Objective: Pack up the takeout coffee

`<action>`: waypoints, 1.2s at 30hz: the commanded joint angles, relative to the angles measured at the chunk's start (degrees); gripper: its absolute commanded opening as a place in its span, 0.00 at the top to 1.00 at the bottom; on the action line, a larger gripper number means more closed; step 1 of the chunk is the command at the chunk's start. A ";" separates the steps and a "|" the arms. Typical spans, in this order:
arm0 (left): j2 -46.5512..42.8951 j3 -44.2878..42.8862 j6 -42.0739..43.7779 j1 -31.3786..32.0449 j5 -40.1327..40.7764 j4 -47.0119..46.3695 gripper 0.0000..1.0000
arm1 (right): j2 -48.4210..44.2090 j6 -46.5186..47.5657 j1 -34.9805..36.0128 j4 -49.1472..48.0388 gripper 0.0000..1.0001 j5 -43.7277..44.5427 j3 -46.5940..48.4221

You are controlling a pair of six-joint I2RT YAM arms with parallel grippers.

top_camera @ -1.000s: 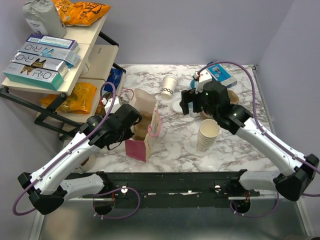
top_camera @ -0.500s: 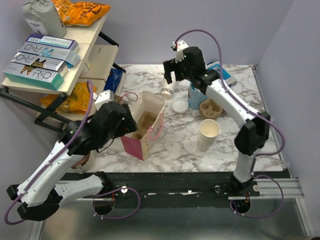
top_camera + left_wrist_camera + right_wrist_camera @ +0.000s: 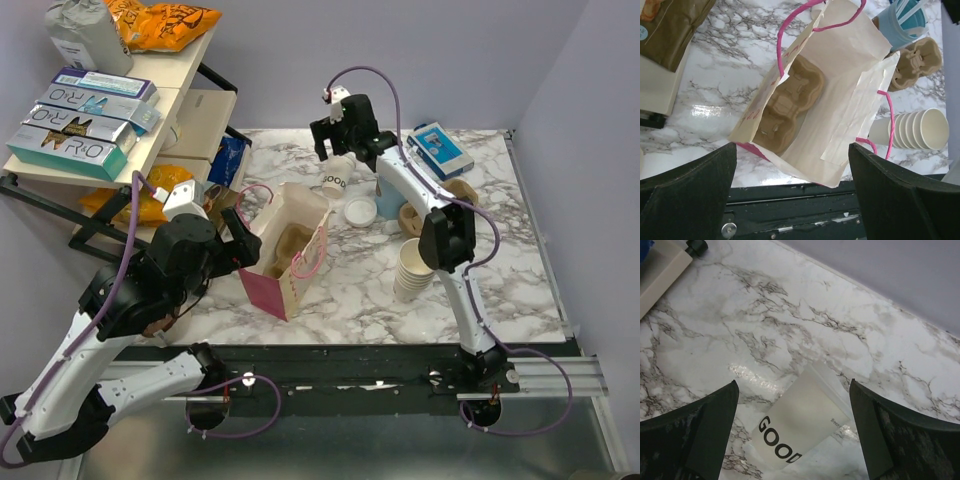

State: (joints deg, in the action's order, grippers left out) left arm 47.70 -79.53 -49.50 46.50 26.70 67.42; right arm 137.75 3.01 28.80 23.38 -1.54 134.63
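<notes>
**The takeout coffee point(image 3: 337, 177) under the open right claw point(image 3: 335, 148)**

The claw hangs spread wide, gripping nothing, just above the cup on the table's point(image 3: 500, 260) far side. The cup is white, with dark "GOOD" near its narrower end. From overhead its length runs towards the back wall, lettered end nearest. Upright or tipped, I can't tell.

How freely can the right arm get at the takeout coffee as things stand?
Probably yes: the right gripper hangs open above the takeout coffee, which shows between its fingers in the wrist view. Nothing lies between them, and the paper bag stands apart.
</notes>
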 commanded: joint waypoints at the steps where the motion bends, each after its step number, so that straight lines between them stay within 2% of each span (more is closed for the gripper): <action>1: -1.21 1.30 1.59 -0.36 2.13 -2.11 0.01 | 4.36 -1.24 -0.76 -3.86 0.00 -2.50 1.87; 9: -0.16 2.62 0.80 -0.36 1.96 -2.99 0.01 | 7.88 -1.07 -1.64 -7.47 0.00 -0.48 3.44; 13: 0.72 2.89 0.45 -0.36 1.86 -3.52 0.01 | 8.15 -2.91 -2.34 -5.72 0.00 -0.65 3.28; 16: 1.08 2.27 0.45 -0.36 2.39 -3.34 0.01 | 6.74 -7.82 -3.13 -3.79 0.00 -3.55 0.30; 19: 1.25 2.18 0.54 -0.36 2.48 -3.43 0.01 | 5.51 -7.58 -3.13 -1.85 0.01 -7.59 -0.94; 23: 1.86 2.01 0.45 -0.27 3.45 -5.00 0.01 | 5.68 -8.63 -3.13 2.28 0.03 -7.69 0.63; 29: 3.89 1.31 2.30 -0.36 2.39 -5.55 0.01 | 2.17 -6.88 -3.04 1.76 0.12 -10.94 -4.89; 36: 2.13 2.53 1.60 -0.36 3.01 -5.19 0.01 | -2.31 -1.51 -2.96 0.88 0.31 -10.24 -11.31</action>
State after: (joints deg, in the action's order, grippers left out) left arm 51.75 -77.10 -48.36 46.50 28.03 62.67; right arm 140.00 -1.91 25.78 23.68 -10.63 125.84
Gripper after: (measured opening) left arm 0.988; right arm 0.745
